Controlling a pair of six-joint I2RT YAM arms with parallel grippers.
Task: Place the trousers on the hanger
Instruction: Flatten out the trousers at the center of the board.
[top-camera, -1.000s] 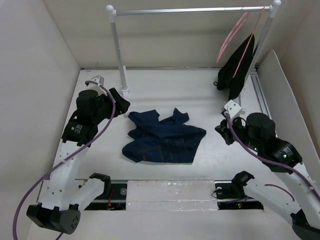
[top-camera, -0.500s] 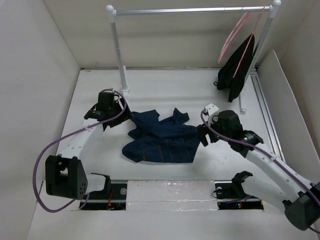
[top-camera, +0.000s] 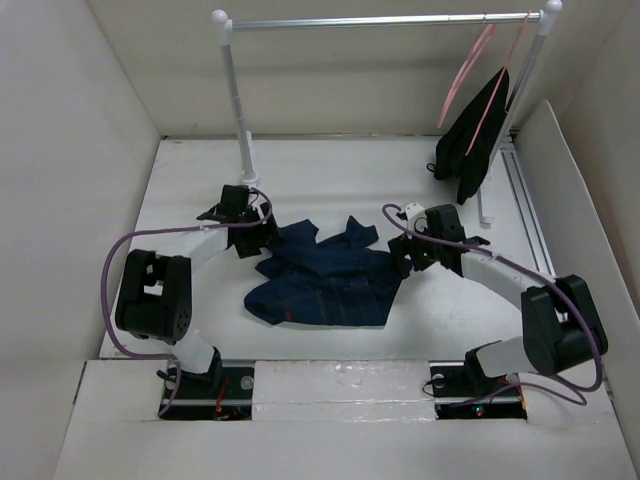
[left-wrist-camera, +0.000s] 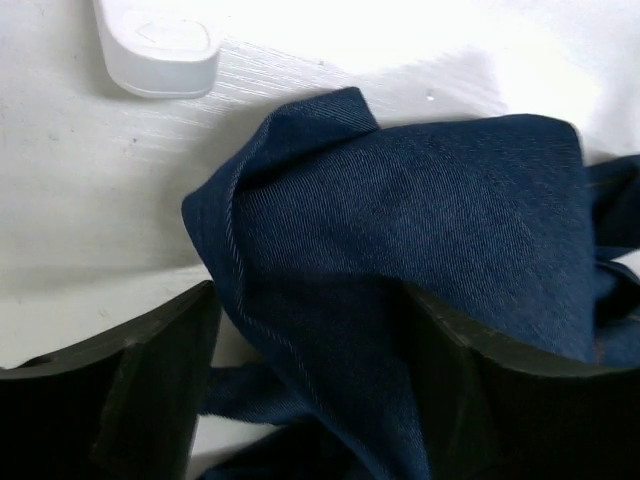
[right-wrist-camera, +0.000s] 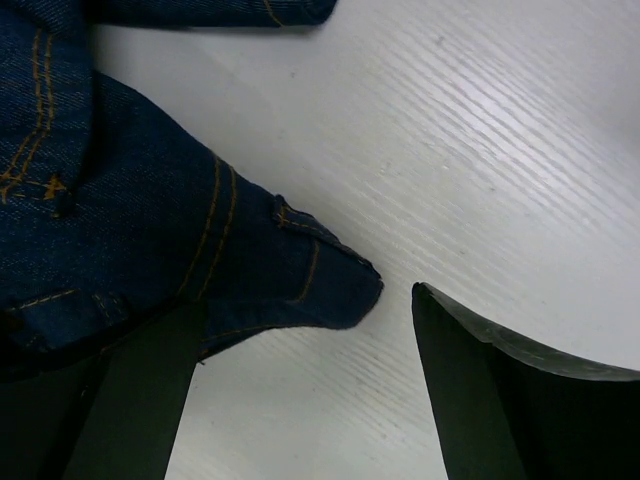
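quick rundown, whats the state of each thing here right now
trousers: crumpled in a heap on the table, not on any hanger
hanger: empty, hooked on the rail
second hanger: on the rail, draped with black cloth
left gripper: open, trousers fold between its fingers
right gripper: open, trousers corner between its fingers

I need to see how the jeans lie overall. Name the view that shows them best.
Top external: it alone shows the whole crumpled trousers. The left wrist shows only a folded edge close up, the right wrist only a stitched corner.
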